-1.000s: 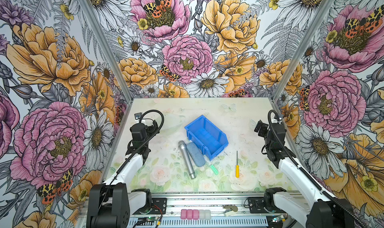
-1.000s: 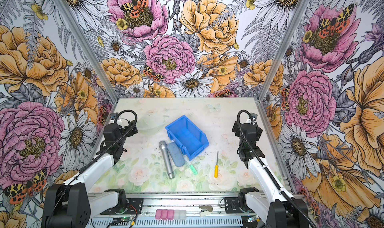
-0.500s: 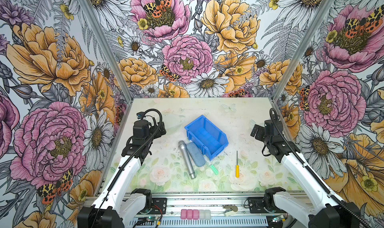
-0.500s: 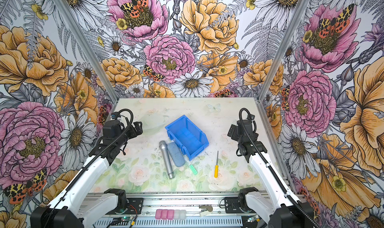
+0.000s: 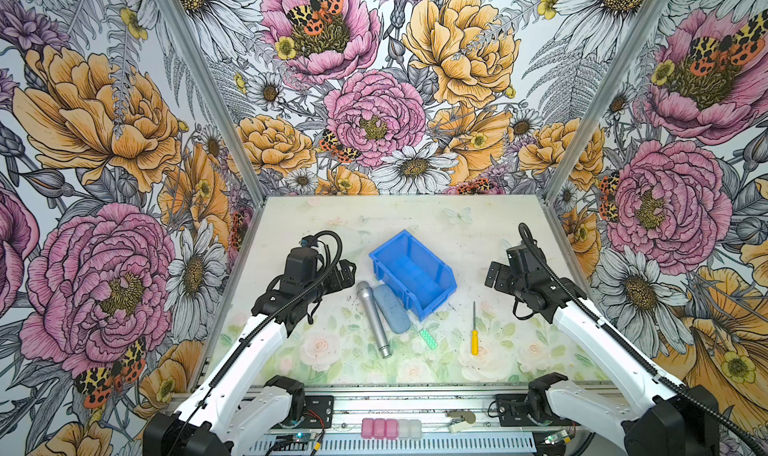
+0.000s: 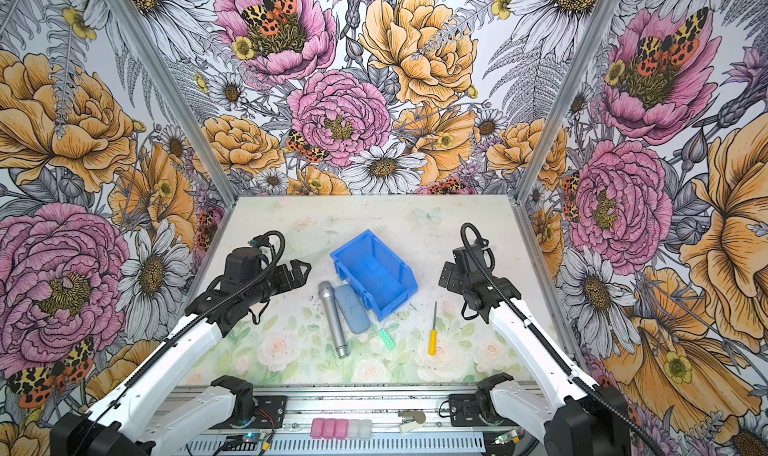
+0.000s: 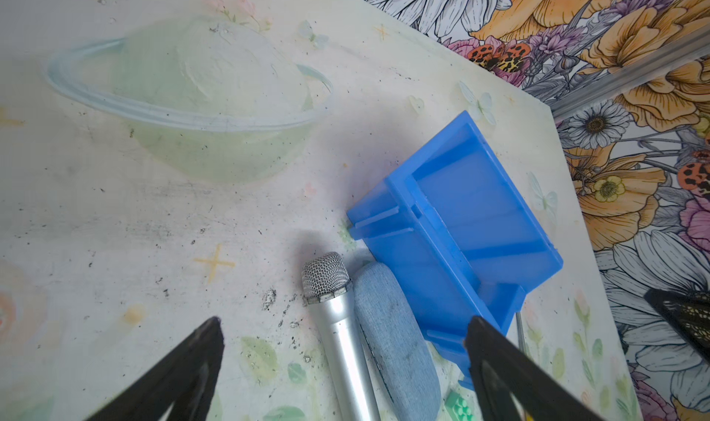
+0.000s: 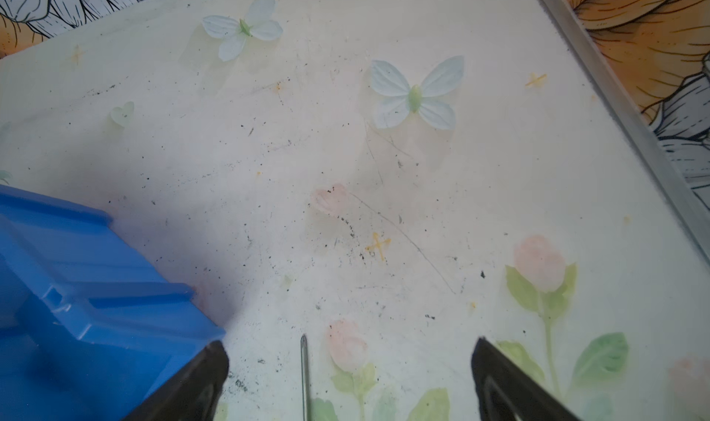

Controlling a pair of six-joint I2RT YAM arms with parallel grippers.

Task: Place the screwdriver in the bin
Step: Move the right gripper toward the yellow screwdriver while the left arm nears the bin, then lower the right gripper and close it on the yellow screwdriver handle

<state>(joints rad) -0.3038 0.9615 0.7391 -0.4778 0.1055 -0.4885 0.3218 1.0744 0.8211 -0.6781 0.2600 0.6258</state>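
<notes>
Right hand (image 5: 494, 273) spread wide, moved inward, now near screwdriver (image 5: 474, 334) tip; left hand (image 5: 348, 271) wide too, advanced toward bin (image 5: 409, 269)

One bin (image 5: 409, 269), one screwdriver (image 5: 474, 340), one microphone (image 5: 374, 318), one grey-blue pad (image 5: 390, 308), one green strip (image 5: 428, 338).

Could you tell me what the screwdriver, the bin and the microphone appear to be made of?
The screwdriver: yellow handle looks like glossy plastic, thin dark shaft like metal. The bin: smooth moulded blue plastic, with ribs. The microphone: satin silver body, metal or painted plastic; wire-mesh head.
</notes>
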